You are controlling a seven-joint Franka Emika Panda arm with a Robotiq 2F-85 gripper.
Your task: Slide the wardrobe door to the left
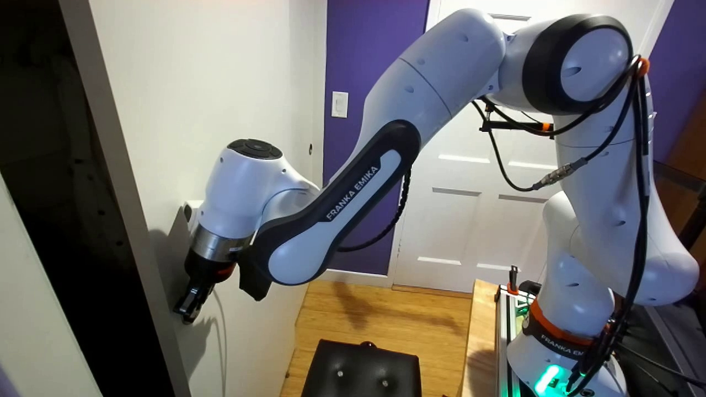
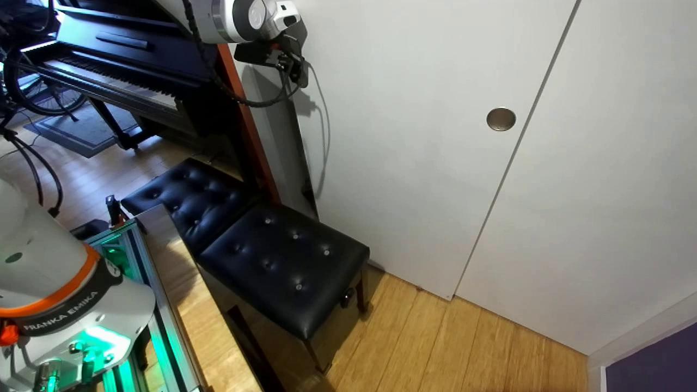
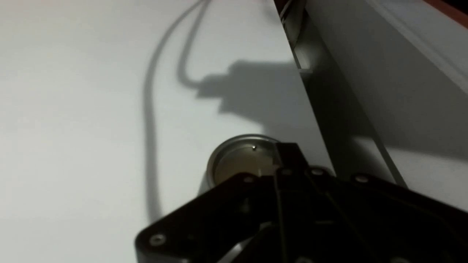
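Note:
The wardrobe door is a tall plain white panel, seen in both exterior views [image 1: 231,99] [image 2: 408,163] and in the wrist view [image 3: 91,128]. A round metal recessed pull [image 3: 234,162] sits near its open edge in the wrist view. My gripper [image 3: 287,157] is shut, its dark fingertips overlapping the pull's right side. I cannot tell how deep they reach into it. In an exterior view the gripper [image 1: 187,314] points down against the door near that edge. It also shows in an exterior view [image 2: 299,79], where it hides the near pull.
A dark wardrobe opening [image 1: 83,220] lies beside the door's edge. Another white panel [image 2: 615,218] adjoins the far side, near a second round pull [image 2: 501,118]. A black padded bench [image 2: 288,261] stands below the arm. A piano [image 2: 125,60] stands beyond the wardrobe.

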